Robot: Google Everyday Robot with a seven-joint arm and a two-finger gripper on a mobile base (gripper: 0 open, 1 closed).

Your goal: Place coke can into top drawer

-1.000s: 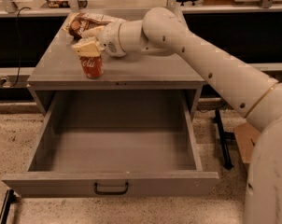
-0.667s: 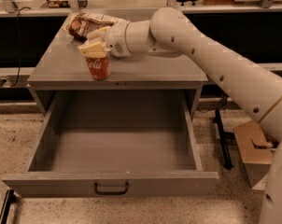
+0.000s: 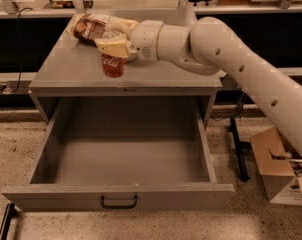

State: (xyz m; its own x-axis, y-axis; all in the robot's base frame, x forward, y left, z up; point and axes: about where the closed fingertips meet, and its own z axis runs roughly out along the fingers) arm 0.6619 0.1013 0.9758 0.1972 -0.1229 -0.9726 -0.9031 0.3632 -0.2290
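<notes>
- Between the jaws, the coke can [image 3: 113, 66] is standing upright: a small red cylinder with white script, its top hidden by the cream pads.
- The gripper [image 3: 113, 49] is clasping the can's upper part, jaws narrowed onto it, over the flat grey cabinet top [image 3: 66, 71]; I cannot tell whether the can is touching the cabinet top.
- Below and in front of the jaws, the top drawer [image 3: 118, 196] is standing pulled out, a deep grey metal box with a dark handle [image 3: 119, 202].
- Behind the jaws, a crinkled brown snack bag [image 3: 88, 28] is lying.

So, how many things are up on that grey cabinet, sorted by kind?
coke can: 1, red, gripped at its top by the hand
snack bag: 1, brown, lying behind the can
bowl: 1, clear, partly hidden behind the hand
Total: 3
</notes>
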